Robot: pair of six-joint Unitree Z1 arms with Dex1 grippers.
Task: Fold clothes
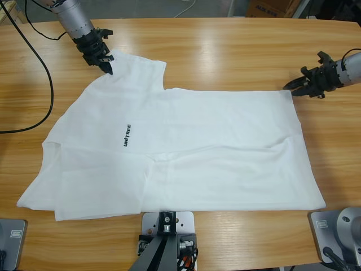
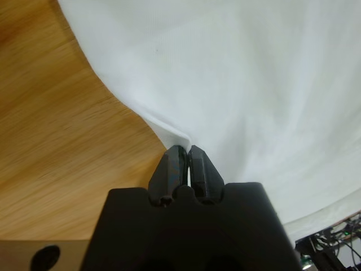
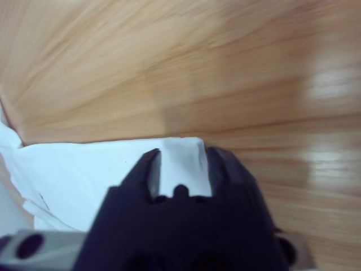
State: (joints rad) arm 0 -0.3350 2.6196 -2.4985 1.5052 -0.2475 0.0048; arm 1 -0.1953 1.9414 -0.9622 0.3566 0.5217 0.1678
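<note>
The clothes are one white T-shirt lying flat on the wooden table, with black chest lettering facing up and the hem toward the right. My left gripper is at the shirt's far left sleeve edge. In the left wrist view its jaws are pressed together at the tip, pinching the edge of the white cloth. My right gripper sits at the far right hem corner. There its jaws stand open with the cloth corner between them.
A black cable loops over the table's left end. Bare wood runs along the far side and right of the shirt. A cardboard box stands beyond the far edge.
</note>
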